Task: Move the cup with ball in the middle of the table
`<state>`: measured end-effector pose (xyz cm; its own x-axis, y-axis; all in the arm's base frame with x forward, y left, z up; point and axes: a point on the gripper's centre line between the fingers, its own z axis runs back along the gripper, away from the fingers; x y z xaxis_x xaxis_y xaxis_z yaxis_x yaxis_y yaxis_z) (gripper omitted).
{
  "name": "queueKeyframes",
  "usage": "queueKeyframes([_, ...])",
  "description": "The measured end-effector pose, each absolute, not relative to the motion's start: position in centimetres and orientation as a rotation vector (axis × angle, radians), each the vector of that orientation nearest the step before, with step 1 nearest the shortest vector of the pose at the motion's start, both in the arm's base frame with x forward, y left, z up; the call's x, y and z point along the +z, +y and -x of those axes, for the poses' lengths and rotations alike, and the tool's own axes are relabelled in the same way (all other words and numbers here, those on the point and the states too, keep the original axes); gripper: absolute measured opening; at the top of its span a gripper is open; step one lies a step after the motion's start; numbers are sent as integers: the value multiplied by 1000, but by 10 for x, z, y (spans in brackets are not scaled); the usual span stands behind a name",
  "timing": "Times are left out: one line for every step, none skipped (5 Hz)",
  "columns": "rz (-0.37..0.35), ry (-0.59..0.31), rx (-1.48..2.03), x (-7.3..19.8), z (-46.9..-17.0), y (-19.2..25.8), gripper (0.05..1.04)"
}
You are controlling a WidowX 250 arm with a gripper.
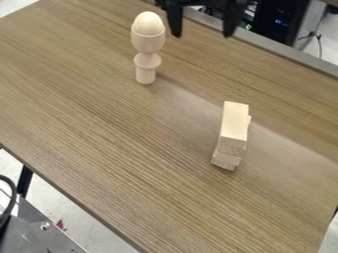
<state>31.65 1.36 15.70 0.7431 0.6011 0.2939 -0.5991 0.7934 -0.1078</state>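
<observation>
The claw (202,35) hangs at the top edge of the view, open, its two black fingers pointing down with a wide gap between them. Closest to it is the cup (147,43), just beside the claw toward the left of the view and apart from the fingers. The cup is pale wood and stands upright on a thick stem with a round collar, and the ball (148,22) sits in its mouth, the smooth dome rising above the rim.

Farther from the claw, down the view and slightly to its right, lies a small stack of pale wooden blocks (235,120) – a long one on top, with wood jutting out below it along the right side and at the lower end. How many pieces are in there I cannot tell.

The brown wood-grain table (132,148) carries both, spreading out below the claw; a grey strip (264,44) runs along its upper right side, with dark equipment (277,20) showing a blue light beyond. Farthest from the claw, at the lower left, are a black table leg (24,181), pale floor (49,205) and a grey metal surface (39,234) – a black cable (9,197) curves at its edge.
</observation>
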Motion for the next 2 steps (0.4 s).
queueKeyframes([13,-300,717,148,-329,41,995])
queueKeyframes([22,-295,745,144,-335,59,995])
